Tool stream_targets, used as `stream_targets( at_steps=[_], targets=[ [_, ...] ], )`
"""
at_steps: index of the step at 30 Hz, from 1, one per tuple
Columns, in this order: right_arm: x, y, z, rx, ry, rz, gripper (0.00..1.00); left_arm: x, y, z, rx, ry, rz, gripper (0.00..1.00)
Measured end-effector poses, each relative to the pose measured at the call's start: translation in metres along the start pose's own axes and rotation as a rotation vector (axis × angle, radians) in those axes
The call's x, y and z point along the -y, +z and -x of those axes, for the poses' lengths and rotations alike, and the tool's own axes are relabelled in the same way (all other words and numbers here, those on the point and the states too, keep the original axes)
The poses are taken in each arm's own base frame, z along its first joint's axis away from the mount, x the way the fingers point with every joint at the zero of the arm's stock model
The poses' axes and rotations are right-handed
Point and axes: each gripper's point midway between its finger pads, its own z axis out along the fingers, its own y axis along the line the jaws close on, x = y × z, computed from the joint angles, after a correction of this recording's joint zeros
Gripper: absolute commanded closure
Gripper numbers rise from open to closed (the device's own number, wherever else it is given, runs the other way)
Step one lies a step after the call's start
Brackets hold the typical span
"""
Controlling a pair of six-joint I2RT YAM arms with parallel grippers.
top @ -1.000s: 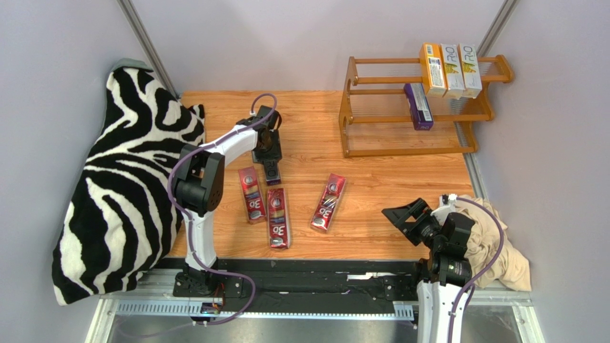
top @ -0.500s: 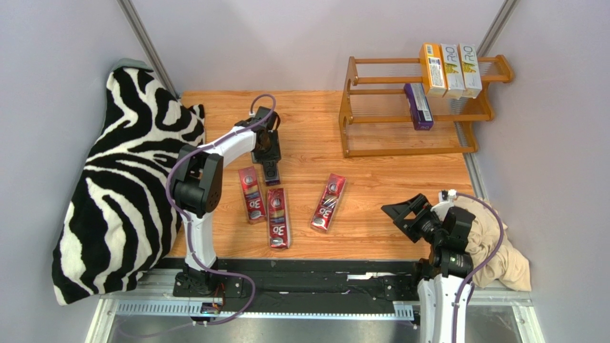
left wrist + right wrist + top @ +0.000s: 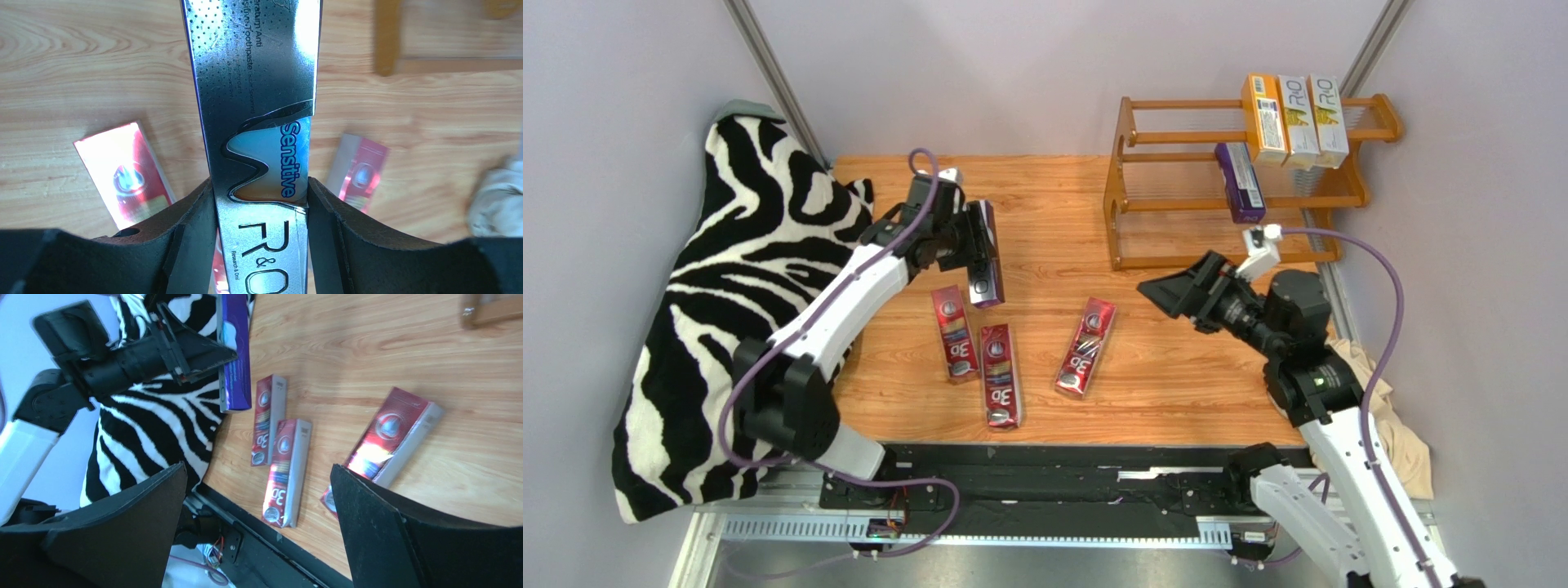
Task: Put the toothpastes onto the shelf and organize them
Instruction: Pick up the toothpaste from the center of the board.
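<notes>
The left hand point(image 3: 261, 205) now pinches a purple carton point(image 3: 255, 92), lifted off the desk point(image 3: 1051, 208) above the red cartons point(image 3: 999, 374). The right hand point(image 3: 1171, 292), spread wide, has swung forward nearer the shelf point(image 3: 1117, 184).

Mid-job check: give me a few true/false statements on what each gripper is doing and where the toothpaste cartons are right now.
1. The left gripper is shut on a purple carton. True.
2. The right gripper holds a red carton. False: it is open and empty, above the table.
3. Three red cartons lie on the table. True.
4. The shelf has nothing on it. False: three cartons stand side by side on its top tier, and a second purple carton sits on a lower tier.
</notes>
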Motion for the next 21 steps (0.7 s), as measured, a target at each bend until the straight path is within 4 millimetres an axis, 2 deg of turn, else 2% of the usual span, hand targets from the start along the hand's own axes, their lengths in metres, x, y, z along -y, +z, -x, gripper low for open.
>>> stream_targets(
  at_steps=[2,6,12,15,18,21],
  targets=[
    [-0.019,0.009,-0.012,-0.027,-0.028,0.039,0.09,0.011,-0.026,0.008,0.058,-0.014,-0.057,0.59],
    [-0.049,0.026,-0.051,-0.084,-0.075,0.097,0.08,0.026,-0.074,0.012,0.139,-0.054,-0.156,0.59],
    [-0.095,0.043,-0.115,-0.084,-0.187,0.195,0.08,0.042,-0.124,0.007,0.208,-0.138,-0.289,0.59],
    [-0.113,0.055,-0.139,-0.050,-0.245,0.221,0.08,0.049,-0.138,0.001,0.212,-0.180,-0.353,0.59],
    [-0.121,0.069,-0.159,-0.026,-0.301,0.216,0.08,0.058,-0.146,-0.002,0.196,-0.210,-0.406,0.59],
    [-0.124,0.084,-0.167,-0.001,-0.341,0.190,0.09,0.065,-0.150,-0.003,0.180,-0.225,-0.449,0.59]
  ],
)
